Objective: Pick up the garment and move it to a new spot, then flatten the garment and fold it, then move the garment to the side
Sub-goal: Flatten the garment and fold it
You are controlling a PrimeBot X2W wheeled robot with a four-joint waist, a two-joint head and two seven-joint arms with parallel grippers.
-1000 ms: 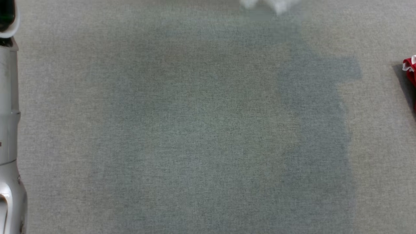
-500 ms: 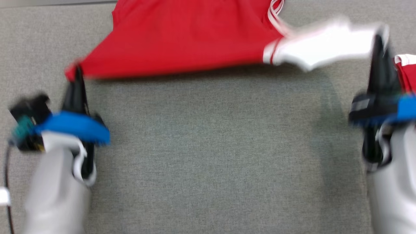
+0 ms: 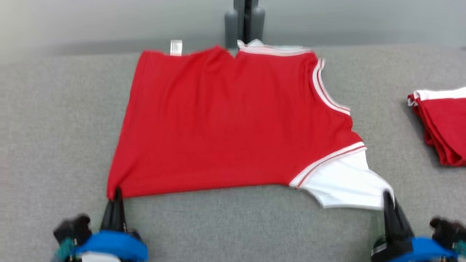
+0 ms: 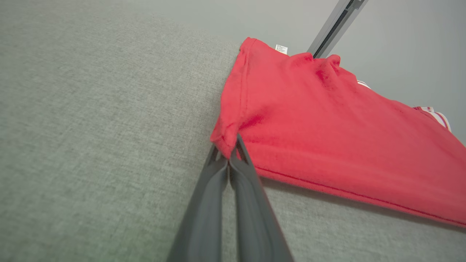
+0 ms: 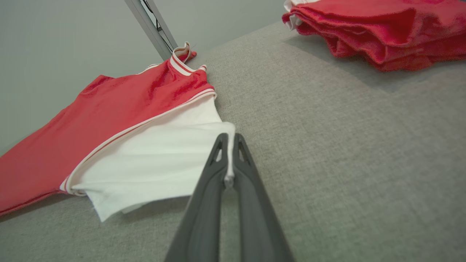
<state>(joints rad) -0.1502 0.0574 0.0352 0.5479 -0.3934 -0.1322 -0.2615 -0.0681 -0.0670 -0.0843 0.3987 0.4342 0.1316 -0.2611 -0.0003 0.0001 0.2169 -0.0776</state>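
Note:
A red garment (image 3: 233, 123) with white trim and a white sleeve (image 3: 346, 182) lies spread on the grey table, its far edge reaching the table's back edge. My left gripper (image 3: 117, 193) is shut on its near left corner (image 4: 227, 143). At the near right, my right gripper (image 3: 386, 196) is shut on the tip of the white sleeve (image 5: 229, 145). In the left wrist view the left gripper (image 4: 233, 151) pinches red cloth with the body (image 4: 327, 134) stretching away to the right. The right wrist view shows the right gripper (image 5: 229, 140) closed on white fabric.
A folded stack of red garments (image 3: 442, 123) sits at the table's right edge, also visible as the stack (image 5: 378, 32) in the right wrist view. A grey post (image 3: 244, 22) rises behind the table's back edge. Bare grey table (image 3: 54, 127) lies left of the garment.
The head camera has shifted a lot. Both grippers, holding the garment's corners, have drawn back toward me, and the garment now lies spread flat on the table.

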